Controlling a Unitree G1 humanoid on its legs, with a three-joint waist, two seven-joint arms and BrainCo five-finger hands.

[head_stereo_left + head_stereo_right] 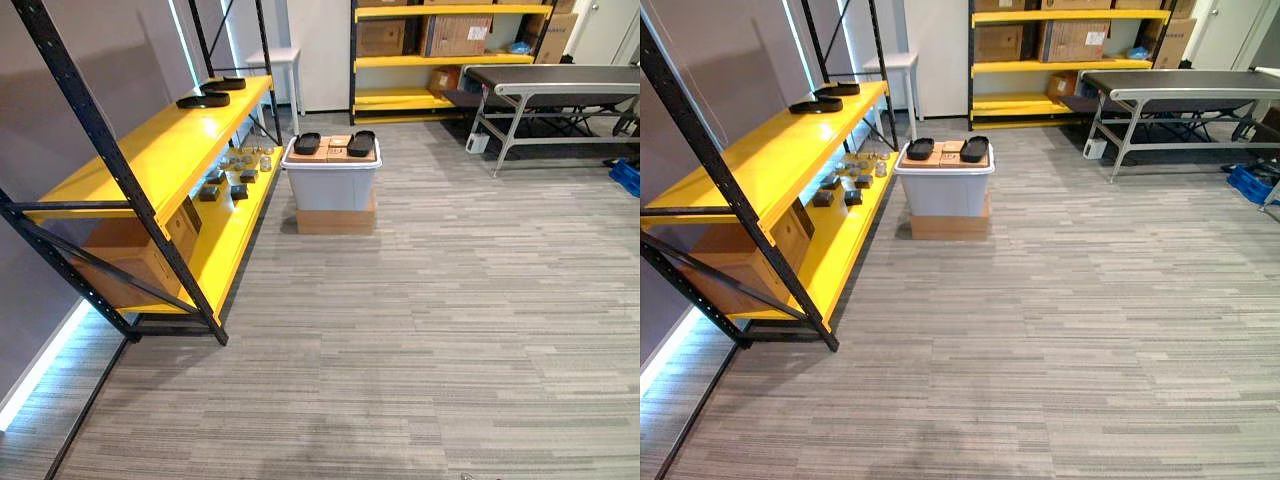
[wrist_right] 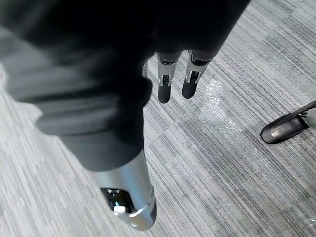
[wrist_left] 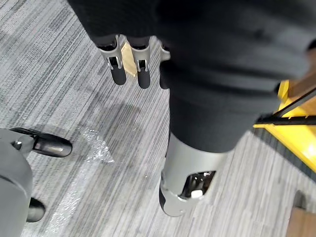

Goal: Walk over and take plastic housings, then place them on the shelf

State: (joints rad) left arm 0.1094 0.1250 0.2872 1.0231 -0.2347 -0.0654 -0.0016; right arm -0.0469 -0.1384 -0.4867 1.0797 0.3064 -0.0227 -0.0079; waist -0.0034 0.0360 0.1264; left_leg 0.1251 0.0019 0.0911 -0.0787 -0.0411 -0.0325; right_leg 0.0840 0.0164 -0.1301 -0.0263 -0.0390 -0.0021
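Note:
Two black plastic housings point(image 1: 307, 143) point(image 1: 361, 143) lie on small cardboard boxes in an open grey bin point(image 1: 330, 188), which stands on a low cardboard box point(image 1: 335, 220) across the carpet. Two more black housings point(image 1: 203, 100) point(image 1: 228, 83) rest on the top board of the yellow shelf point(image 1: 150, 160) at the left. My left hand point(image 3: 118, 73) hangs at my side above the carpet, fingers straight, holding nothing. My right hand point(image 2: 164, 89) hangs the same way, fingers relaxed and empty.
The yellow shelf's lower board carries small parts point(image 1: 228, 180) and a cardboard box point(image 1: 130, 255). A second rack with cartons point(image 1: 450, 40) stands at the back. A grey conveyor table point(image 1: 560, 90) and a blue crate point(image 1: 628, 175) are at the right.

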